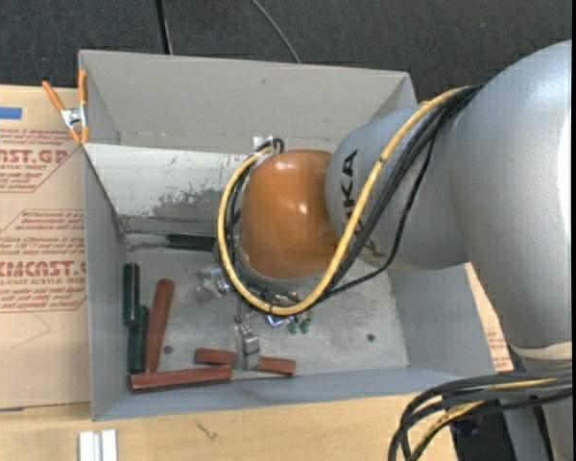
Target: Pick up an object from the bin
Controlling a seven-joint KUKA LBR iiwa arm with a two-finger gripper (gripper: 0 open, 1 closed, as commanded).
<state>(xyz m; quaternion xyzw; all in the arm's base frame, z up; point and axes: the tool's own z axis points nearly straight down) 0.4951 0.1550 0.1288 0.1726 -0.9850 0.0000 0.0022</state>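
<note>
My pincer [248, 346], released or clenched I cannot tell, hangs low over the short red-brown stick [273, 365] directly beneath, so I judge this the approach, with closing and lifting next.

Arm [499, 181] casing, near the orange cover: black letters "KA", rest of the word out of sight.
Cardboard [29, 219] along the bin's [101, 257] left edge: red print "CAST.GP" twice, cut off, each over "CELL-CAST ACRYLIC SHEET". Smaller lines unreadable.
</note>
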